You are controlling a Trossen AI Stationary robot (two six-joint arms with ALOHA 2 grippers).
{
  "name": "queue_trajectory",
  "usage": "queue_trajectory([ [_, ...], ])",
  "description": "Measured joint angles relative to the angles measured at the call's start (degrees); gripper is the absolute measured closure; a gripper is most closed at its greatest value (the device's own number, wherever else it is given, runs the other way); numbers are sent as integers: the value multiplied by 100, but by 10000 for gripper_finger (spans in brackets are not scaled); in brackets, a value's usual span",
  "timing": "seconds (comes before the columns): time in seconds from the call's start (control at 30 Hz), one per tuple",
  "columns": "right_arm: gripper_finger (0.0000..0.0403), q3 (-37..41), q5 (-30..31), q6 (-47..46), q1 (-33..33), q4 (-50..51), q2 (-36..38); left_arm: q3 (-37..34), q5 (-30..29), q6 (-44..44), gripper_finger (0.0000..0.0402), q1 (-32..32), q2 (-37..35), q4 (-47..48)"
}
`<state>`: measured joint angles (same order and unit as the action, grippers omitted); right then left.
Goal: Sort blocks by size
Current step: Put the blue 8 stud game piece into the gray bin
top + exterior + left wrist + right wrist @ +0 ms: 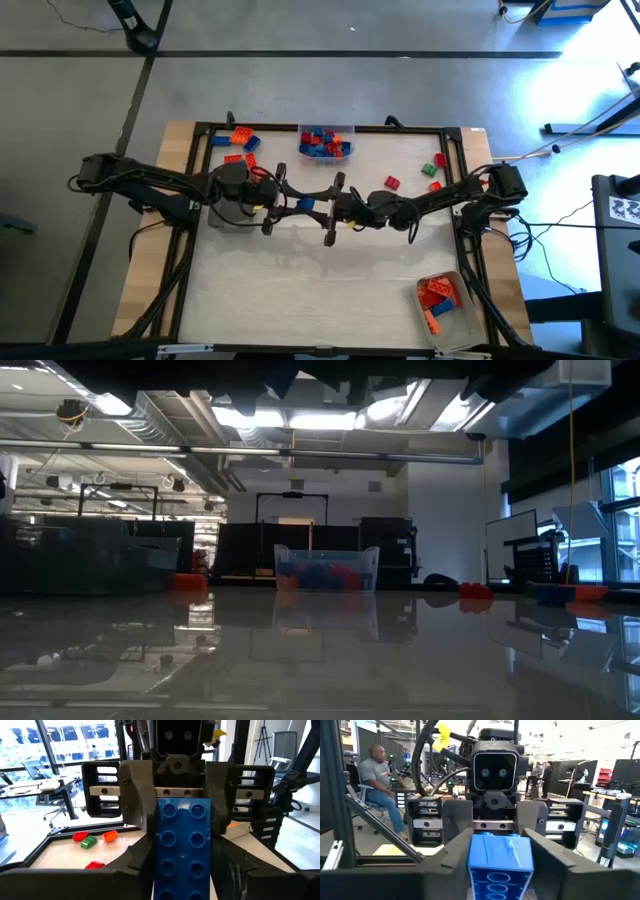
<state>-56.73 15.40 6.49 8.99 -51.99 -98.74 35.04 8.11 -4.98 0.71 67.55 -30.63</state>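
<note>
Far behind the left jaws, near the table's back left corner: loose blocks point(238, 140), red, orange and blue, hard studded plastic, close to the black frame point(184, 190).

Left jaws over mid-table, part closed, gripping one end of a blue block point(182, 845): long, glossy, two rows of round studs on top. Block lifted above the table point(300, 300), level between both jaws.

Beyond the meeting point, at the back edge: a clear tray point(325, 142) with straight walls, full of blue and red blocks.

Right jaws facing the left ones, part closed, pressed on both sides of the other end of the same block; hollow rings visible on its underside.

Behind the right jaws: a few red and green blocks point(430, 170), well apart. In front of both jaws: wide bare smooth white surface. Near the front right corner: a second clear tray point(462, 318) with orange blocks.
</note>
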Motion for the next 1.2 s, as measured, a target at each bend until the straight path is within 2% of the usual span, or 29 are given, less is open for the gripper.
queue_trajectory([
  [0.07, 264, 0, 12, 25, -2, 3, 2, -1, 0, 1, 270, 2, 0, -5],
  [0.23, 264, 0, 2, 231, -2, 84, 11, 0, -10, 4, 257, 2, 0, 14],
  [0.43, 264, -2, 134, 561, 16, 206, 101, 18, -3, 203, 208, 92, -49, 117],
  [0.57, 264, -2, 571, 748, 137, 902, 490, 29, 2, 171, 188, 243, -526, 899],
  [0.77, 264, -2, 1102, 686, 449, 2507, 1355, 29, -151, 175, 188, 556, -1420, 2169],
  [0.9, 264, -2, 1505, 173, 900, 3912, 2069, 25, -330, 180, 194, 707, -1857, 2730],
  [1.03, 264, -2, 1813, -837, 1411, 5454, 2685, 25, -342, 167, 196, 777, -2056, 3004],
  [1.13, 264, -2, 1715, -1962, 1788, 6698, 3073, 20, -342, 221, 196, 813, -2057, 3056],
  [1.2, 264, -2, 1583, -2702, 2040, 7393, 3281, 21, -139, 487, 196, 801, -2059, 3020],
])
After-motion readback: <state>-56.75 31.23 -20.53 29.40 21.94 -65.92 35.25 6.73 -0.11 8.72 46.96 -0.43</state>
